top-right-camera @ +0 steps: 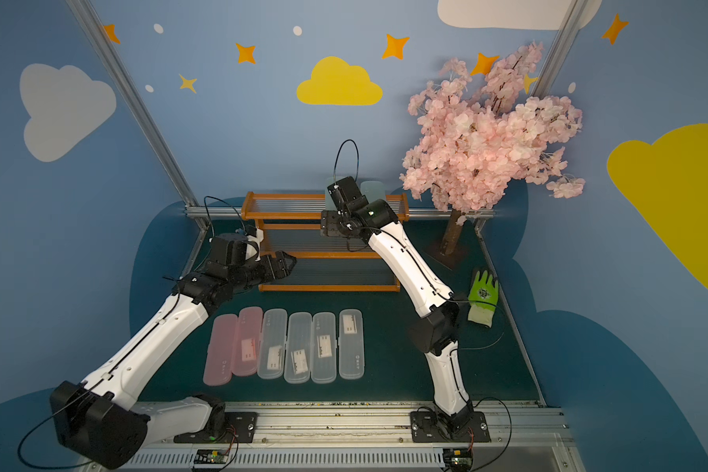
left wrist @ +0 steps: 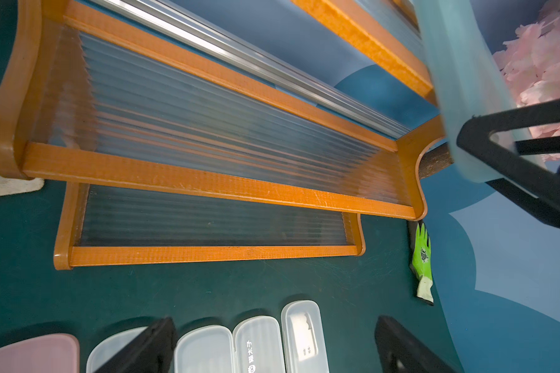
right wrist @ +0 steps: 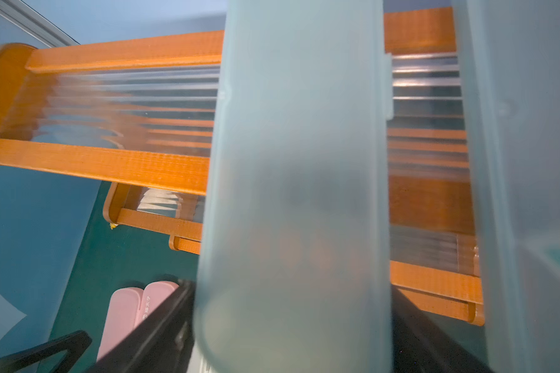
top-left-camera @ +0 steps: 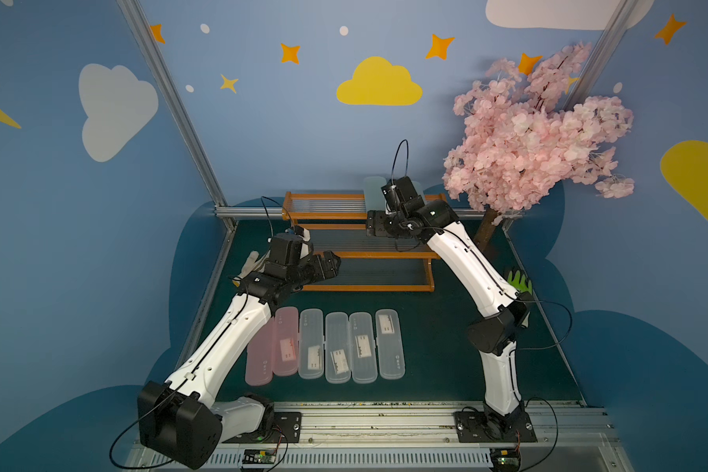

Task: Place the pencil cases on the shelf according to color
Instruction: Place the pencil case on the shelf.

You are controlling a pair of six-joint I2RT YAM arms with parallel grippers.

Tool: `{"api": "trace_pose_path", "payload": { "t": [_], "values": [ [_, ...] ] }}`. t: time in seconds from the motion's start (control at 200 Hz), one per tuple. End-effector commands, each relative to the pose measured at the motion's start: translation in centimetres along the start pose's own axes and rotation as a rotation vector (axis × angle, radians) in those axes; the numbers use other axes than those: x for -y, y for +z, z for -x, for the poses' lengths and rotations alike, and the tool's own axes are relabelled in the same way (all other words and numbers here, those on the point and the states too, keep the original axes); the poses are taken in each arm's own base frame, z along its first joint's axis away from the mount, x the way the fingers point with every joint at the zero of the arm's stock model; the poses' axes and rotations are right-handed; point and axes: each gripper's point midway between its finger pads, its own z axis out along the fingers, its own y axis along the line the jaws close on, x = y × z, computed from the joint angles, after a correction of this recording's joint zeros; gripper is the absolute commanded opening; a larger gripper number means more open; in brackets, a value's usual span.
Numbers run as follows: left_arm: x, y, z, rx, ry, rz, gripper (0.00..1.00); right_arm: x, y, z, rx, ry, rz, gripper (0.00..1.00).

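The shelf (top-right-camera: 328, 288) stands at the far edge of the tabletop (top-right-camera: 385, 347), with two light blue cases (top-right-camera: 372, 190) lying across its top tier toward the right end. The right gripper (right wrist: 291, 323) has its fingers on either side of the left-hand blue case (right wrist: 298, 161); whether they pinch it I cannot tell. The left gripper (top-left-camera: 334, 261) hovers by the shelf's left end, spread wide and empty, while the pink cases (top-right-camera: 225, 347) and clear cases (top-right-camera: 299, 347) lie in a row near the front edge.

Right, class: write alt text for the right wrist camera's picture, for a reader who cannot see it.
A light blue pencil case fills the middle, flanked by the right pincer's black fingers, with the orange shelf behind. A second blue case runs alongside it; two pink cases lie on the green mat beyond.
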Motion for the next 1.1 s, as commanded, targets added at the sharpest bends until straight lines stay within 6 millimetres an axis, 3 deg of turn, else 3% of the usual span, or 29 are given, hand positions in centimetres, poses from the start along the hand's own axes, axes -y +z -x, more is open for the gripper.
{"api": "trace_pose_path", "payload": {
  "t": [0.0,0.205,0.476,0.701,0.831,0.901,0.961,1.096],
  "values": [
    [0.3,-0.1,0.2,0.007,-0.006,-0.023,1.00,0.1,0.1,0.2,-0.005,0.019,0.001,0.87],
    [0.1,-0.2,0.0,0.005,-0.009,-0.018,1.00,-0.4,-0.8,0.6,0.012,0.016,0.029,0.87],
    [-0.3,-0.6,-0.4,-0.002,-0.010,-0.007,1.00,-1.3,-5.0,2.2,0.098,-0.013,0.062,0.89],
    [-2.5,-3.8,0.6,0.092,0.002,0.078,1.00,-2.1,-9.4,1.7,0.145,-0.072,0.078,0.91],
    [-3.8,-5.7,0.9,0.123,-0.006,0.105,1.00,-2.9,-11.7,-0.1,0.167,-0.142,0.082,0.90],
    [-4.4,-6.1,0.5,0.109,-0.016,0.118,1.00,-3.3,-12.4,-2.0,0.185,-0.195,0.082,0.90],
    [-4.5,-6.1,-0.1,0.090,-0.028,0.114,1.00,-3.4,-13.2,-3.8,0.190,-0.217,0.090,0.90],
    [-4.3,-5.8,-1.6,0.065,-0.077,0.071,1.00,-2.3,-13.2,-9.9,0.147,-0.235,0.095,0.90]
  ]
}}
